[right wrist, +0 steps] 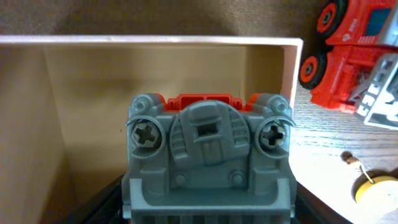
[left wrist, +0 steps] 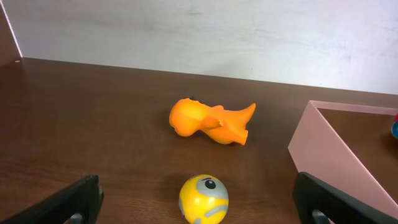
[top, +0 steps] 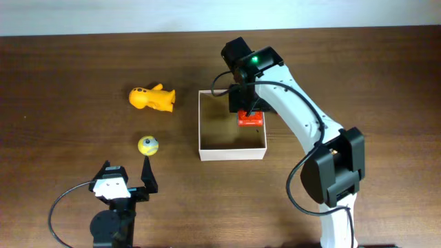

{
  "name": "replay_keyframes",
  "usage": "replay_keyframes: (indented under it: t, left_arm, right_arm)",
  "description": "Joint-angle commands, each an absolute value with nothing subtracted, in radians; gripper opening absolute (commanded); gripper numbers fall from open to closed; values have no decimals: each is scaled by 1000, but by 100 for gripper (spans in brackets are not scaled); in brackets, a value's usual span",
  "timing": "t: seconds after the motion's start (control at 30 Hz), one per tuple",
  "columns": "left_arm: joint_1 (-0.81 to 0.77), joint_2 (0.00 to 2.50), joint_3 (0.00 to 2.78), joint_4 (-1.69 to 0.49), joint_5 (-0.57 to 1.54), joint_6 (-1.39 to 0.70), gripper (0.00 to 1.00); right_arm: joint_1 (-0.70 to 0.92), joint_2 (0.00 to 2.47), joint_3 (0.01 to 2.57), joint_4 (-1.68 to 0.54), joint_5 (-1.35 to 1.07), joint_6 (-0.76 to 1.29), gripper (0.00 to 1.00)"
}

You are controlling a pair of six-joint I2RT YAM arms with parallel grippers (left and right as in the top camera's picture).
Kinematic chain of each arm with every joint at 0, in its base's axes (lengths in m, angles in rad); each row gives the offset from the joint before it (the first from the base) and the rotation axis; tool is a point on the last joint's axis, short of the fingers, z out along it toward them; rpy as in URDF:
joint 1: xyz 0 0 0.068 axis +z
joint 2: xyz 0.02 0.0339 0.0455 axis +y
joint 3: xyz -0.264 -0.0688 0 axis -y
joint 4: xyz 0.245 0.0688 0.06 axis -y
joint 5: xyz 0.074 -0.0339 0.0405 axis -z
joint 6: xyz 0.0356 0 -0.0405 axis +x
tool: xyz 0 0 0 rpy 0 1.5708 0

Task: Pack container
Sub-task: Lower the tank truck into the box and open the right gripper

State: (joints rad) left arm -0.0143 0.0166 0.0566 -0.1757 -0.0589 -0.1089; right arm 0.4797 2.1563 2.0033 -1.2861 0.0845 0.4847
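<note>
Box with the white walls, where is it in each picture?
Overhead: the box sits just right of the middle of the picture.
Left wrist: the box is at the right edge, with only a corner and one pinkish wall showing.
Right wrist: the box fills the top and left, behind the red and grey toy.
Shared landmark: the dark wooden table lies under it in all three.

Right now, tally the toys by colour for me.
Orange: 1, toy figure
Yellow: 1, ball with a face
Red: 2, toy vehicle in the right gripper, toy truck beside the container
Total: 4, leaving out a yellow round thing cut off in the right wrist view.
</note>
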Motion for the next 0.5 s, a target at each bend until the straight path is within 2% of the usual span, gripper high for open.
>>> replay_keyframes:
  t: [0.0, 0.47]
  left_arm:
    - [-10, 14, 51, -173, -48, -111, 99]
    - [-10, 14, 51, -173, -48, -111, 99]
  right_arm:
    - [483, 2193, 2001, -1275, 110, 476, 64]
    - [483, 2244, 2001, -1213, 141, 476, 64]
